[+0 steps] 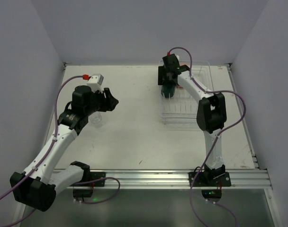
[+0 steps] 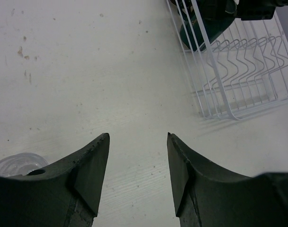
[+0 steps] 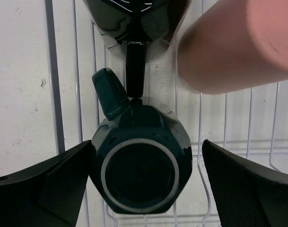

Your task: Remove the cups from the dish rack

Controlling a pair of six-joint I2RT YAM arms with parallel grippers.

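While the right gripper (image 3: 146, 153) hangs over the dish rack (image 1: 182, 114) with its jaws spread wide, we see the dark teal cup (image 3: 139, 175) standing upside down between them, gripped by neither. One finger sits just beside the cup's wall and the other leaves a clear gap. Past the teal cup's handle lies the black cup (image 3: 134, 19), and the salmon-pink tumbler (image 3: 234, 47) crowds in from the far right corner, so room is tight there. Across the table (image 2: 87, 71) we find the left gripper (image 2: 137, 142) partly open and holding nothing, with bare surface ahead up to the rack's near corner. A clear cup (image 2: 16, 165) rests just outside its left finger.
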